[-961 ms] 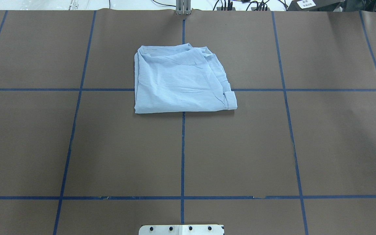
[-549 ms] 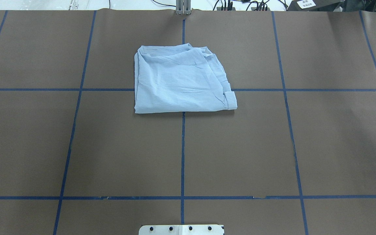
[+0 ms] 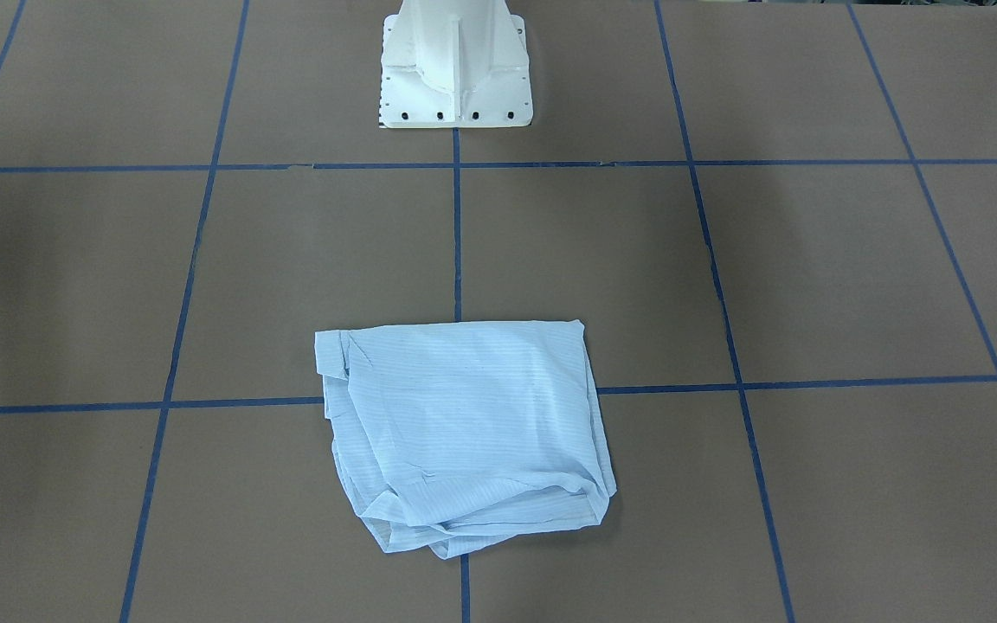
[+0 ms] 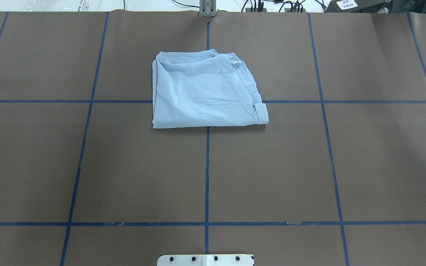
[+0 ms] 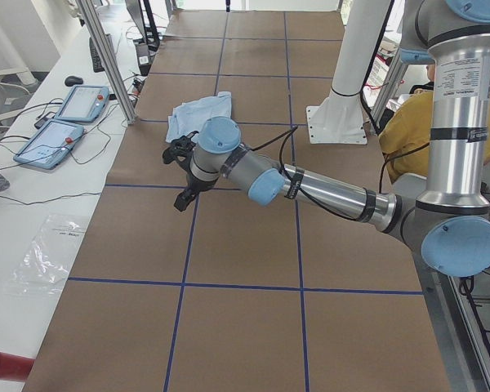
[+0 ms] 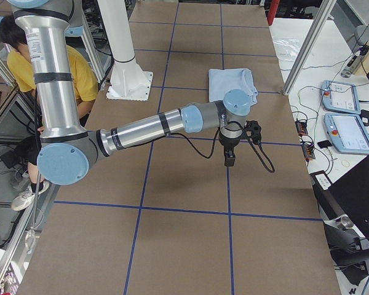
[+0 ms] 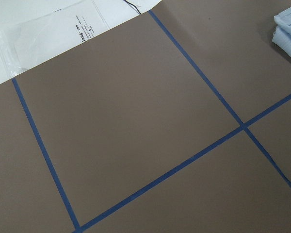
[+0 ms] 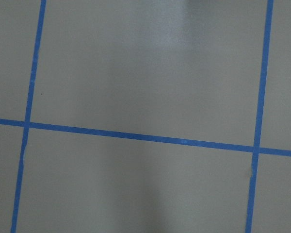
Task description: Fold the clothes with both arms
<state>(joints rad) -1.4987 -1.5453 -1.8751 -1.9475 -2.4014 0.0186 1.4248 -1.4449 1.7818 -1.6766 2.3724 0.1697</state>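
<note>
- On the far half of the brown paper-covered surface (image 4: 142, 173) with its blue tape grid, the thin light-blue, finely striped button-up shirt (image 4: 205, 94) lies as a rough rectangle across the centre line.
- The folding looks finished or nearly so; neither arm touches the cloth.
- The grey-silver tubular left arm (image 5: 327, 192) with pale blue joint caps hangs low over bare surface, well to the left of the shirt. The matching right arm (image 6: 141, 132) does the same on the other side.
- Whether either arm's black jaws are open or closed I cannot tell.
- Any next move would be tidying: the edge farthest from the robot shows loose, uneven layers, which call for a light pinch through all plies.
- The fabric is sheer and crinkled, so it is likely to slip and spring back.
</note>
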